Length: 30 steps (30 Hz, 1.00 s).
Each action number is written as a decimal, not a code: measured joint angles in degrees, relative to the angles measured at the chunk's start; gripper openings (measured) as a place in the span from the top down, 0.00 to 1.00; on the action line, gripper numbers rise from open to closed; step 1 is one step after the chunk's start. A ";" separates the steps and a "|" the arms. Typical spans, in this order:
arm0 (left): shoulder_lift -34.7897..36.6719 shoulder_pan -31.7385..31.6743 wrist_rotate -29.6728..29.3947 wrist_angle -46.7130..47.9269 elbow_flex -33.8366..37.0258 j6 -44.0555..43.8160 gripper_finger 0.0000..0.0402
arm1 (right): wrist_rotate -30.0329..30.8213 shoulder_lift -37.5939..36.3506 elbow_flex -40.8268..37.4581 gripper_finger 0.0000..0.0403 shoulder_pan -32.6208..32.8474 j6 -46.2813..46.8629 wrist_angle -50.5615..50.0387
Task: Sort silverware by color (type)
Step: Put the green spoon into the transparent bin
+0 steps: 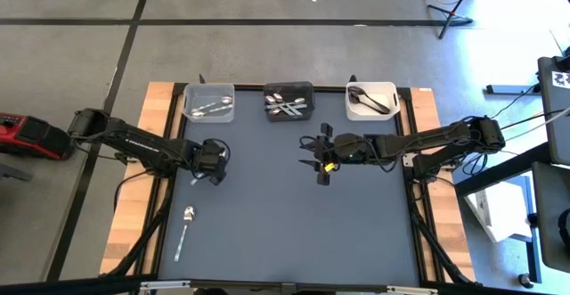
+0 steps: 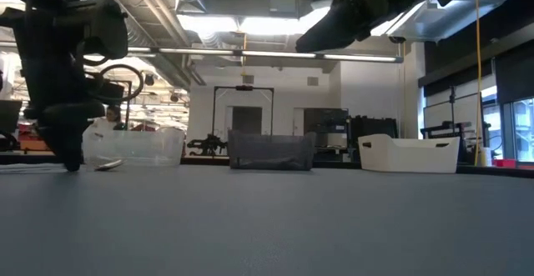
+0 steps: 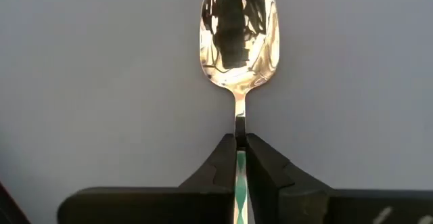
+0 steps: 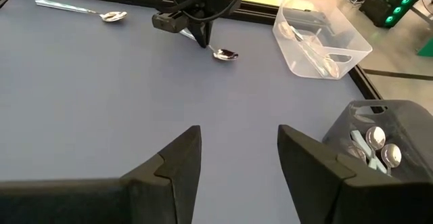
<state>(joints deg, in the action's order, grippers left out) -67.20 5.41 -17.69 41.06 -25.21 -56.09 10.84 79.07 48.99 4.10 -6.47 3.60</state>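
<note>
My left gripper (image 3: 240, 146) stands low on the grey mat's left half (image 1: 211, 170), shut on a shiny silver spoon whose bowl (image 3: 238, 34) points away from it. A second silver spoon (image 1: 184, 229) lies flat on the mat near its near-left corner. My right gripper (image 4: 240, 156) hangs open above the mat's middle (image 1: 315, 160), touching nothing. Along the far edge, the clear bin (image 1: 209, 102) holds silver spoons, the black bin (image 1: 288, 99) holds several silver ones, and the white bin (image 1: 371, 99) holds dark ones. My left gripper pinches the spoon's handle (image 3: 239, 126) between its two fingers, just behind the neck of the bowl. The fingers (image 4: 201, 33) come from above, pointing down, and lie along the handle. The bowl (image 4: 225, 54) rests on the mat.
Bare mat lies between the two grippers and toward the near edge. Wooden boards (image 1: 153, 135) flank the mat on both sides. The three bins line the far edge, and cables and a stand sit on the floor beyond the table.
</note>
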 joint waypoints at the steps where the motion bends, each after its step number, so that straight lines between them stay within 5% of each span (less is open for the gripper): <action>1: 0.00 0.02 -0.14 -0.02 0.00 0.81 0.97 | -0.01 0.00 -0.02 0.55 0.00 0.01 0.00; 11: 3.49 -0.05 -4.96 -1.13 -1.55 11.61 0.95 | -0.01 0.00 0.00 0.55 0.00 0.14 -0.18; 18: 7.55 -0.03 -22.04 -0.75 -8.63 22.74 0.95 | 0.01 0.00 0.00 0.55 0.00 0.16 -0.27; 25: 8.52 -1.16 -46.91 -0.96 -9.90 28.92 0.93 | -0.01 0.00 -0.02 0.55 0.00 1.54 -1.30; 30: 8.46 -7.00 -55.92 -1.29 -9.88 31.20 0.92 | -0.01 0.00 -0.02 0.55 0.00 4.78 -2.75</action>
<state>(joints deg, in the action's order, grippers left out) -58.74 -1.59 -73.61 39.77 -35.09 -24.88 10.83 79.07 48.97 4.10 -1.69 0.85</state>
